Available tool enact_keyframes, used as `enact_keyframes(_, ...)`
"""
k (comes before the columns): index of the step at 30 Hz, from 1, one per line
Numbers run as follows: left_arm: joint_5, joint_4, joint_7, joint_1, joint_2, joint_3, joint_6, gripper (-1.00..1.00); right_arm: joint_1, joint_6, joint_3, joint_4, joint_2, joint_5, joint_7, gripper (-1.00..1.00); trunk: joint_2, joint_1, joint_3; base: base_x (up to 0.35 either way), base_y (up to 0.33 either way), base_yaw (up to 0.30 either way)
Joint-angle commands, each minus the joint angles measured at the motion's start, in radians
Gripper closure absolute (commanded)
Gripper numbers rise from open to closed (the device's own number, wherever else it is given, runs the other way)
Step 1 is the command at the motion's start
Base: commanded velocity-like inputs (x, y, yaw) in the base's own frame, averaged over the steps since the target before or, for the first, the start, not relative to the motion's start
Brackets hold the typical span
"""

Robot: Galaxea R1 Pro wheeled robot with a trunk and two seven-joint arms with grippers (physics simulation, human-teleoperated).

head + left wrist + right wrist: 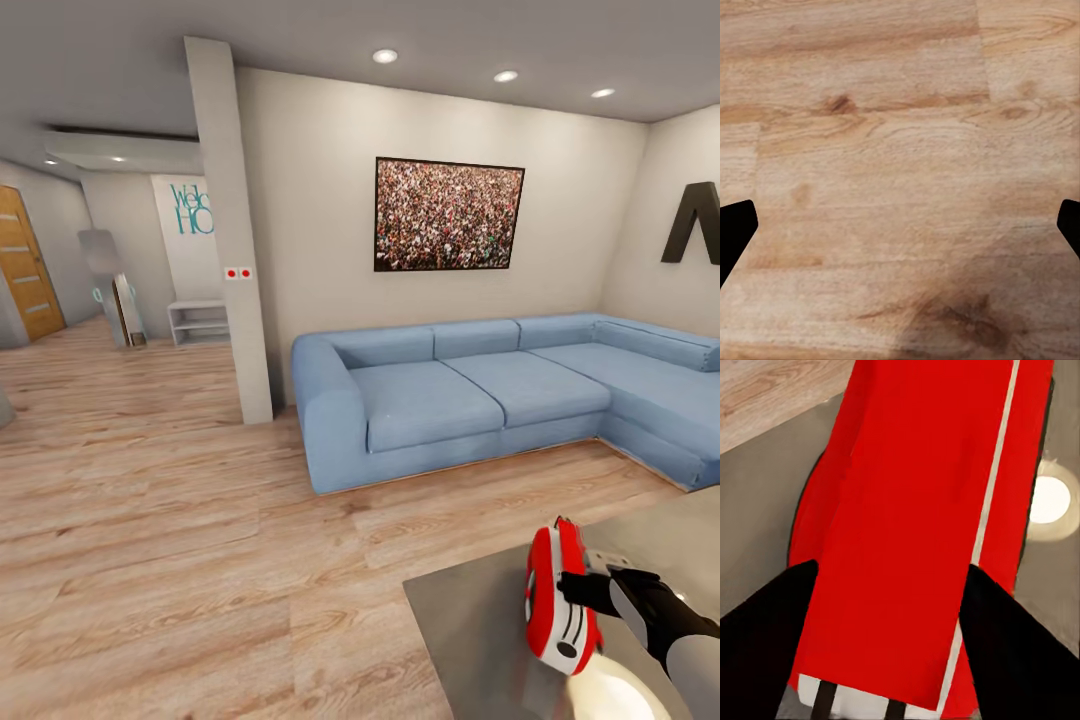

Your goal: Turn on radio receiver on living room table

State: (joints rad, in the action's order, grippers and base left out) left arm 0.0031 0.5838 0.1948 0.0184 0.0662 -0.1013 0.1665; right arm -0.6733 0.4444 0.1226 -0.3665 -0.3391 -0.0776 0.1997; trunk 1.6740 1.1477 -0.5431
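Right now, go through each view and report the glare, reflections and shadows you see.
Head view: a bright ceiling-light reflection on the glossy table, just below the radio receiver beside the right pincer. Right wrist view: a round glare spot on the table next to the radio. Left wrist view: evenly lit wood floor, with soft shadow along one edge.

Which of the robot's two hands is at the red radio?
The right gripper: its black fingers sit either side of the red radio. The left gripper has just wooden floor beneath it.
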Motion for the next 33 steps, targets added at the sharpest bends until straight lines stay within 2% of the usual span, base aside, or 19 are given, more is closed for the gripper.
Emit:
enact_keyframes(1,0.0,0.0,0.0,0.0,0.0,0.0,0.0,-1.0,0.0,0.0,0.0,0.0,0.0,-0.004,0.0,1.0,0.0,0.0,0.0,0.0,0.0,0.0)
enact_keyframes(10,0.0,-0.001,-0.002,0.0,0.006,0.001,-0.001,-1.0,0.0,-0.001,-0.001,-0.001,0.0,-0.003,-0.014,1.0,0.0,0.0,0.0,0.0,0.0,0.0)
enact_keyframes(14,-0.006,-0.002,-0.007,0.0,-0.002,0.001,-0.003,-1.0,0.0,-0.001,-0.001,-0.001,0.0,-0.002,-0.014,1.0,0.0,0.0,0.0,0.0,0.0,0.0)
enact_keyframes(26,-0.012,-0.004,-0.006,0.0,-0.003,0.002,-0.002,-1.0,0.0,-0.001,-0.001,-0.002,0.0,-0.001,0.0,1.0,0.0,0.0,0.0,0.0,0.0,0.0)
enact_keyframes(33,-0.014,-0.005,-0.006,0.0,-0.005,0.001,-0.004,-1.0,0.0,-0.001,-0.001,-0.002,0.0,0.001,0.001,1.0,-0.049,-0.027,0.022,0.0,0.0,0.0)
